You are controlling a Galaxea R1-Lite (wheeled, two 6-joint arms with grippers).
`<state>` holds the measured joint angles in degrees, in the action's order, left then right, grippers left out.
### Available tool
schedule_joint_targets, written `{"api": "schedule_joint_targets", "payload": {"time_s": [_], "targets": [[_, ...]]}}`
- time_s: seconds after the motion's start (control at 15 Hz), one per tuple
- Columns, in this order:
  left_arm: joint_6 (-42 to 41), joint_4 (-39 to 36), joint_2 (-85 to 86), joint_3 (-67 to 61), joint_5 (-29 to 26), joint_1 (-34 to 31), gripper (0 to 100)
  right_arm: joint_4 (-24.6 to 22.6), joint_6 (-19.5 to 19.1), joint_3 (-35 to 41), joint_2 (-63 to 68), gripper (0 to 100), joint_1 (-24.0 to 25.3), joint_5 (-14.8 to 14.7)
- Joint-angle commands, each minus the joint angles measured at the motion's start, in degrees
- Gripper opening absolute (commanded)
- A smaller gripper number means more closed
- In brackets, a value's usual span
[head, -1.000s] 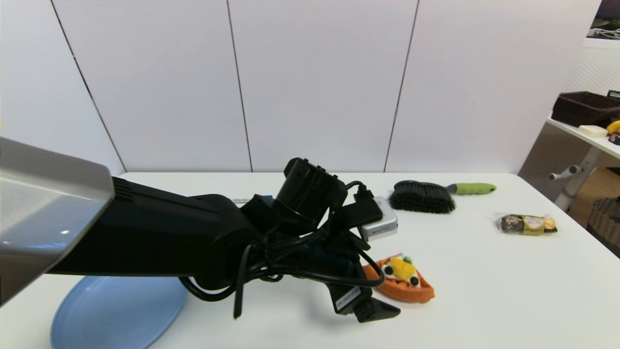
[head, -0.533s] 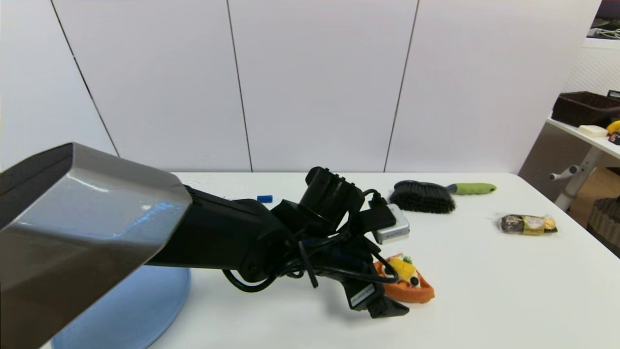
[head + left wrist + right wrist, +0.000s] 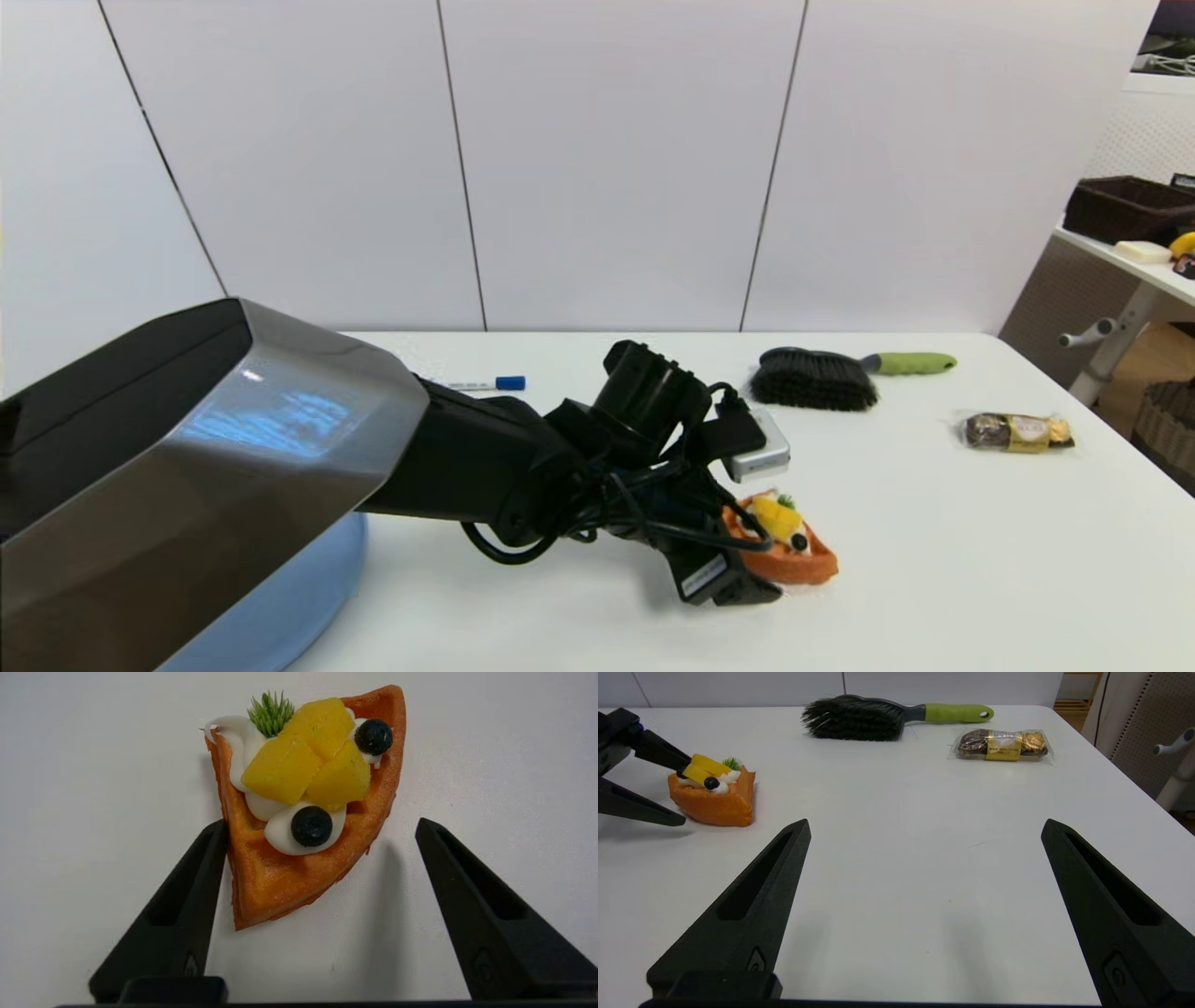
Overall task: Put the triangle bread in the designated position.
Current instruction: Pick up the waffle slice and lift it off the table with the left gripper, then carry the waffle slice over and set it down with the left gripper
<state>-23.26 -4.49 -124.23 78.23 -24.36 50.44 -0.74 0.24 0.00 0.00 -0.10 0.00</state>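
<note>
Your left gripper (image 3: 321, 828) has its fingers (image 3: 189, 896) spread wide, low over the bench (image 3: 934, 523), with the pointed end of the triangle bread (image 3: 299, 826) lying between them. One finger sits right against the bread's straight edge, whether touching or just beside you cannot tell from the left wrist view; the other finger stands well apart from the slanted edge. The bread lies flat on the bench, cream and fruit upward, its wide end reaching out past the fingertips. Farther back you see a black brush (image 3: 814, 378) with a green handle and a wrapped chocolate pack (image 3: 1018, 432). A blue plate (image 3: 289, 597) shows beneath the left arm. Your right gripper (image 3: 924, 828) hangs above bare bench, fingers wide apart.
</note>
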Motion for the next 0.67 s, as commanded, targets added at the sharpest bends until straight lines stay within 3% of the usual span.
{"api": "schedule_joint_targets", "payload": {"time_s": [0.07, 0.47, 0.67], "targets": [[-0.03, 0.27, -0.66, -0.09, -0.16, 0.0, 0, -0.05, 0.02, 0.0, 0.0, 100, 0.01, 0.0], [1.29, 0.44, 2.51, 0.17, -0.08, -0.35, 0, -0.05, 0.02, 0.0, 0.0, 100, 0.01, 0.0], [2.08, 0.53, 7.52, 0.0, 0.89, -3.77, 0, -0.05, 0.02, 0.0, 0.0, 100, 0.01, 0.0]]}}
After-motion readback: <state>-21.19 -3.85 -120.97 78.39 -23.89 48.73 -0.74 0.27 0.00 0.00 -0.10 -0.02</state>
